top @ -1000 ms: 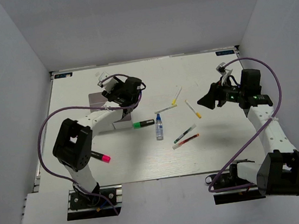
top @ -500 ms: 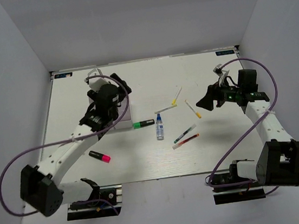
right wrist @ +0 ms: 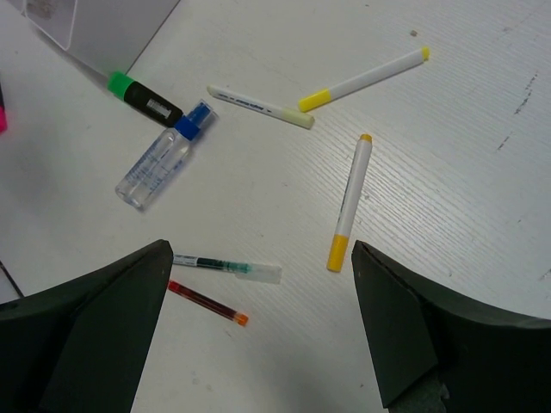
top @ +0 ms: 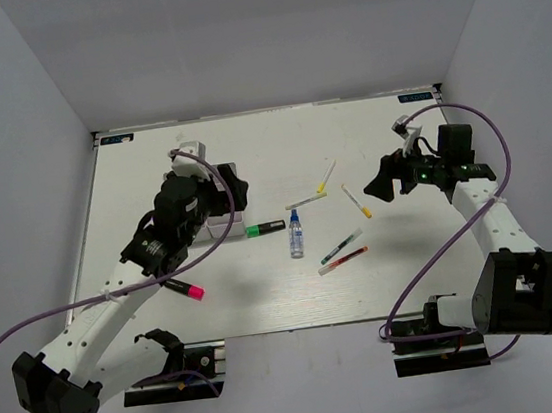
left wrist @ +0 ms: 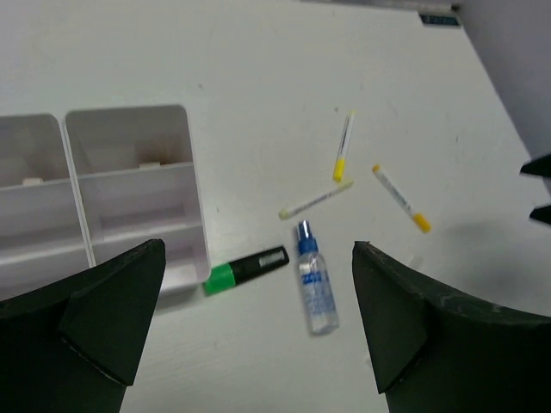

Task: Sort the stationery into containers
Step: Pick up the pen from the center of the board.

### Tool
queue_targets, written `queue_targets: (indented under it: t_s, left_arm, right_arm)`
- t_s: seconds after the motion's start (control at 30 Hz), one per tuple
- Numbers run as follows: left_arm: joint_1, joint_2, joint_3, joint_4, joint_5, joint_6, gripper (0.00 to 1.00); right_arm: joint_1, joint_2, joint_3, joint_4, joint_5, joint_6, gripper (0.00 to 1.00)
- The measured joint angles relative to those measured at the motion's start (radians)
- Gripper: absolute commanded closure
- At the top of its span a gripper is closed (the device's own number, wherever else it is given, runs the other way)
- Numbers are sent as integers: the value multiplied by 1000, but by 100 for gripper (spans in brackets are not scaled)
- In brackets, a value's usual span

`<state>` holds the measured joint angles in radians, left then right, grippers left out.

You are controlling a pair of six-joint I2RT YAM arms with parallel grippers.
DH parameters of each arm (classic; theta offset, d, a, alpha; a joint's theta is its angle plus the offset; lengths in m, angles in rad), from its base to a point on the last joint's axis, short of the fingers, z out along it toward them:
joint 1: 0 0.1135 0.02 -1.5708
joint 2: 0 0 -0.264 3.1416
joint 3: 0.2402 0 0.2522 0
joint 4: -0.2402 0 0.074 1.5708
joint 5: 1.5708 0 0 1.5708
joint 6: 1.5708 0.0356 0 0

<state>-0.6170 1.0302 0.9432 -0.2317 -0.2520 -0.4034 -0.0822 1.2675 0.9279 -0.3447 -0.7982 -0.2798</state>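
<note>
The white compartment tray (top: 221,221) lies partly under my left arm; its cells show in the left wrist view (left wrist: 129,198). A green highlighter (top: 265,228) (left wrist: 246,268) lies just right of it, beside a blue-capped clear tube (top: 294,236) (left wrist: 314,282). Three yellow-ended pens (top: 328,177) (top: 305,200) (top: 356,201) lie beyond them. A green pen (right wrist: 226,268) and a red pen (right wrist: 207,303) lie nearer. A pink-capped marker (top: 183,289) lies front left. My left gripper (top: 234,195) (left wrist: 258,344) is open and empty above the tray's right edge. My right gripper (top: 379,186) (right wrist: 258,344) is open and empty, right of the pens.
The table's back edge (top: 265,113) meets grey walls on three sides. The left arm's purple cable (top: 29,327) loops out past the table's left edge. The right arm's cable (top: 488,130) arches over its wrist.
My left arm has unfolded, its elbow swinging out to the front left, and its wrist has risen higher over the tray. The right gripper has barely shifted.
</note>
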Motion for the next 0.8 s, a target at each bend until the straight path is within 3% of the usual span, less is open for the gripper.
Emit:
queue_targets:
  t_s: [0.3,0.43,0.53,0.67,0.8]
  left_arm:
    - [0,-125,-93,-81,86,56,2]
    - [0,-217,-141,-82,104,55,5]
    - [0,-239,-152,-84,114,54,10]
    - [0,-243,-165,-83,133,50,28]
    - [0,-249,-177,-101,154,51,30]
  right_arm:
    - [35,40,32,-31,97,-34,10]
    - [68,47,32,-31,153,-43,18]
    - [92,57,32,-31,181,-43,22]
    - [127,82,43,-34,212,-42,32]
    - [156,111,67,-43,235,-43,37]
